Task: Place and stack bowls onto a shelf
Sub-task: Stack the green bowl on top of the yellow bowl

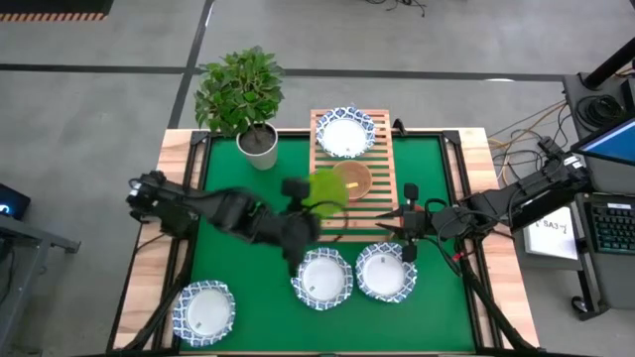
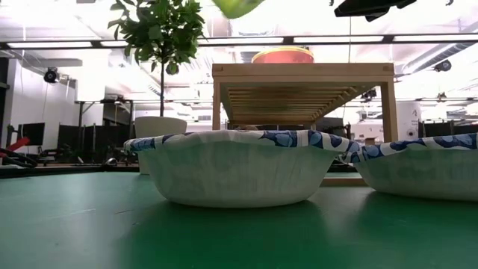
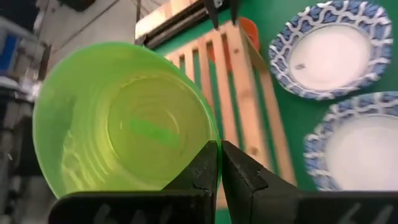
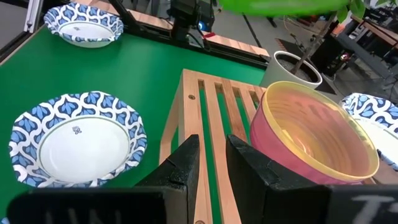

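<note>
My left gripper [image 3: 219,148] is shut on a green plastic bowl [image 3: 124,121], which is in the air over the near end of the wooden slatted shelf [image 1: 382,164]. A yellow bowl nested in a red one [image 4: 314,140] stands on the shelf, and a white bowl with a blue rim [image 1: 345,132] sits at its far end. My right gripper [image 4: 212,163] hovers at the shelf's right side, fingers a narrow gap apart, holding nothing. Three more white bowls rest on the green mat [image 1: 322,278], [image 1: 385,270], [image 1: 203,309]. My left gripper pinches the green bowl's rim [image 3: 208,135] between its two fingers, one inside the bowl and one outside. The fingers come from the table's left side. The bowl is lifted clear above the shelf and tilted, its opening turned toward the wrist.
A potted plant [image 1: 243,94] in a white pot stands at the mat's far left corner, beside the shelf. The two white bowls in the middle lie close together just near of the shelf. The near left corner of the mat [image 1: 213,253] holds the third.
</note>
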Motion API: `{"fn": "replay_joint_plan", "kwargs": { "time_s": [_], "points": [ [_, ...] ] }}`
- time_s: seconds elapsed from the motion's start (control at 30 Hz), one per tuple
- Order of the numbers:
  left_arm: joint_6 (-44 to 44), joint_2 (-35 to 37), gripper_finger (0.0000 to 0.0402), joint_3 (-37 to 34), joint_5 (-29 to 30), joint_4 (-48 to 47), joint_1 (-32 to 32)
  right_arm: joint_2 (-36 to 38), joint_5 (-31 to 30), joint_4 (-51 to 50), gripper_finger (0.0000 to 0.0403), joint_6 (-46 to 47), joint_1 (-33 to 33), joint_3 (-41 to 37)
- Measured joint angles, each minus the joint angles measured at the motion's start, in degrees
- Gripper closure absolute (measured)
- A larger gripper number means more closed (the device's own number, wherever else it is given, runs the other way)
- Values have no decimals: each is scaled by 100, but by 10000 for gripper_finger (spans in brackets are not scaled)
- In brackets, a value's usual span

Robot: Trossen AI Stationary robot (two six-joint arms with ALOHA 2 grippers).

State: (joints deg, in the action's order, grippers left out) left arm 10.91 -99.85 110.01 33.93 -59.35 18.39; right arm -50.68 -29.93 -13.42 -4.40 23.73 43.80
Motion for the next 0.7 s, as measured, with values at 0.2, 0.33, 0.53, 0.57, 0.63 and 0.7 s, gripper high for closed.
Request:
{"fn": "replay_joint_plan", "kwargs": {
  "time_s": [0.2,0.33,0.53,0.57,0.63,0.7],
  "points": [
    [723,-405,402,521,-852,299,-720,0,4,-1,332,-11,0,0],
    [731,-589,402,695,-1376,315,-1103,0,17,-25,332,-10,0,1],
    [729,-789,402,742,-1457,341,-1461,0,17,-154,332,-11,0,-1],
    [728,-813,402,729,-1457,342,-1513,0,17,-156,332,-11,0,-1],
    [717,-848,402,729,-1455,354,-1589,1,17,-155,332,-11,0,-1],
    [707,-873,401,729,-1452,361,-1632,2,17,-163,332,-11,0,1]
  ]
}}
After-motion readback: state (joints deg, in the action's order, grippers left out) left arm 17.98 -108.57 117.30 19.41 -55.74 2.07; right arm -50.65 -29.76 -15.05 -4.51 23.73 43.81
